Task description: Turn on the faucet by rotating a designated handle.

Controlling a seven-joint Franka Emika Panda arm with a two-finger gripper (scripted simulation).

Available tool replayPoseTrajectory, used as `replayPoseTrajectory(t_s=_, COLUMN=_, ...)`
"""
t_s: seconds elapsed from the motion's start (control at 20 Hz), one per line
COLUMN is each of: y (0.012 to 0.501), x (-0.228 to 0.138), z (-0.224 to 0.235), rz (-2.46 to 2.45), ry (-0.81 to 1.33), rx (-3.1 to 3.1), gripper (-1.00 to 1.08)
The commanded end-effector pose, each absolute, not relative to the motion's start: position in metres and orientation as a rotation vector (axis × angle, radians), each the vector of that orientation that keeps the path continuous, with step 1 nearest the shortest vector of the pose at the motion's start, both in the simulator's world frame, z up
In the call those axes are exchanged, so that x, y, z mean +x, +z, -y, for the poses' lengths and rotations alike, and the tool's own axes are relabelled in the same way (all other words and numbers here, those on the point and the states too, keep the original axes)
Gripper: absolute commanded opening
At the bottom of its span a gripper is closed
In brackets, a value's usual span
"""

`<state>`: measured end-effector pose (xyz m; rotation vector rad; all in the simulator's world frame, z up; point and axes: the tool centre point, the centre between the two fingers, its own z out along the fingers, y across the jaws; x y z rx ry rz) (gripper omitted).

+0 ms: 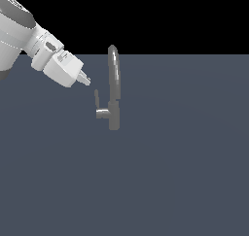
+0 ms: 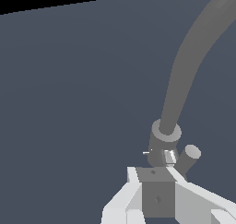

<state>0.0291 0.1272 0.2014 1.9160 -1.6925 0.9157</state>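
Observation:
The grey faucet stands upright on the flat floor, and its tall arched spout rises above the cylindrical body. A short stub sticks out toward the exterior view's left and carries the handle, a thin lever pointing up. My gripper hovers up and to the left of the handle, apart from it, with its fingers together and nothing between them. In the wrist view the gripper sits just in front of the faucet body, with the handle close beside the fingertips.
A plain blue-grey floor stretches all around the faucet. The white arm enters from the exterior view's upper left.

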Motion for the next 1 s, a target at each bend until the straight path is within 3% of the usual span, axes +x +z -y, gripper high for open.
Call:
replayPoseTrajectory(t_s=0.0, y=0.181, x=0.032, z=-0.114, rz=1.721, ry=0.898, rx=1.885, gripper=-1.00)
replayPoseTrajectory(t_s=0.55, y=0.159, x=0.035, z=-0.098, rz=1.752, ry=0.877, rx=1.848, gripper=-1.00)
replayPoseTrajectory(t_s=0.95, y=0.164, x=0.010, z=-0.094, rz=1.752, ry=0.877, rx=1.848, gripper=-1.00)
